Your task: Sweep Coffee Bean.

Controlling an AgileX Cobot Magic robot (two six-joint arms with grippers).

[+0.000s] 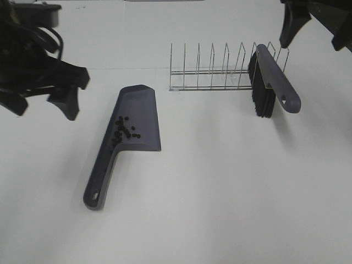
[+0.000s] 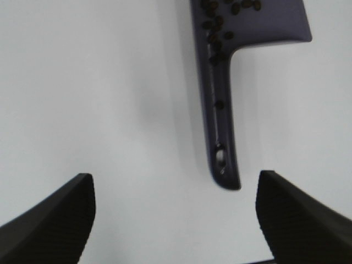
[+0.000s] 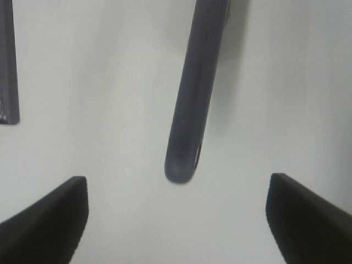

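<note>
The grey-purple dustpan (image 1: 137, 118) lies flat on the white table, its handle pointing to the front. Several coffee beans (image 1: 124, 129) lie in the pan near the handle's base. In the left wrist view the beans (image 2: 217, 27) sit on the pan, and one lies on the dustpan handle (image 2: 220, 110). The brush (image 1: 272, 82) leans on the wire rack with its black bristles down; its handle shows in the right wrist view (image 3: 195, 93). My left gripper (image 1: 44, 107) (image 2: 176, 220) is open and empty, left of the dustpan. My right gripper (image 1: 314, 36) (image 3: 176, 220) is open and empty, above and behind the brush.
A wire dish rack (image 1: 220, 74) stands at the back centre with the brush against its right end. A dark grey strip (image 3: 8, 60) shows at the edge of the right wrist view; I cannot tell what it is. The white table (image 1: 231, 187) stretches to the front.
</note>
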